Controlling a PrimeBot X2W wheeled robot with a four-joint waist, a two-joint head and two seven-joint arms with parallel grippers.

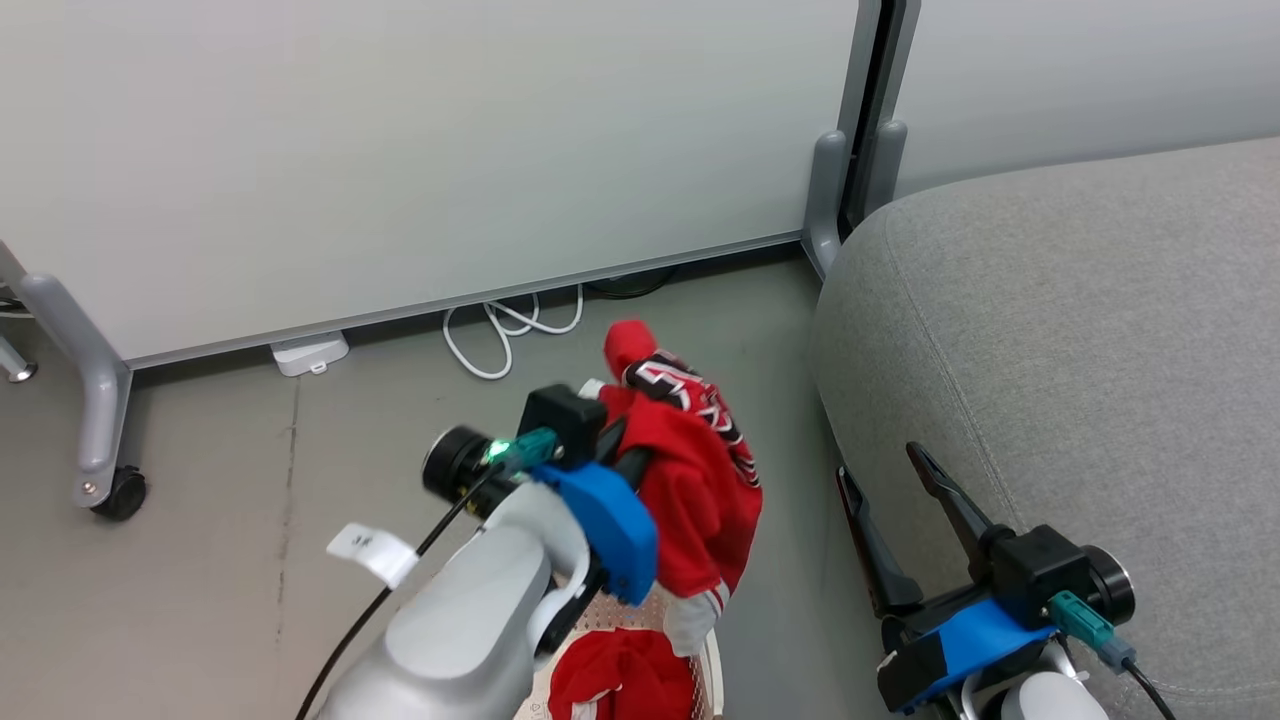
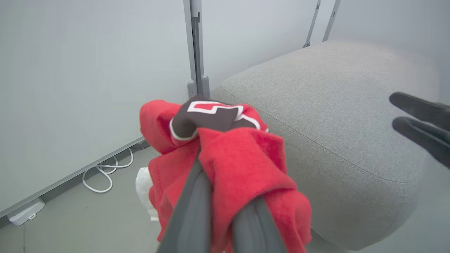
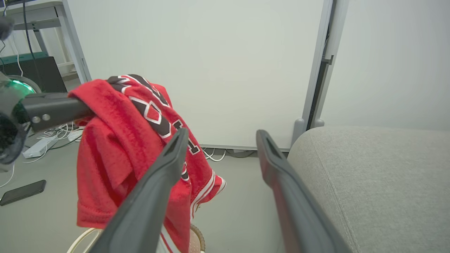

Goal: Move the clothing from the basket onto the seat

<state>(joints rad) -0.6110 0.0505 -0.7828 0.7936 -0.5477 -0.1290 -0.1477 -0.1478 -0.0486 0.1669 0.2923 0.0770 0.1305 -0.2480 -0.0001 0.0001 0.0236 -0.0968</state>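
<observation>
I had my left gripper [image 1: 620,450] clamped on the jersey [image 1: 700,480], which draped over it above the basket [image 1: 714,665], beside the seat [image 1: 1080,330]; my right gripper [image 1: 880,462] gaped empty.

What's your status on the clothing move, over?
Left gripper shut on the jersey, held above the basket. Right gripper open, empty, by the seat. Second red garment in the basket. Nothing seen between jersey and seat.
</observation>
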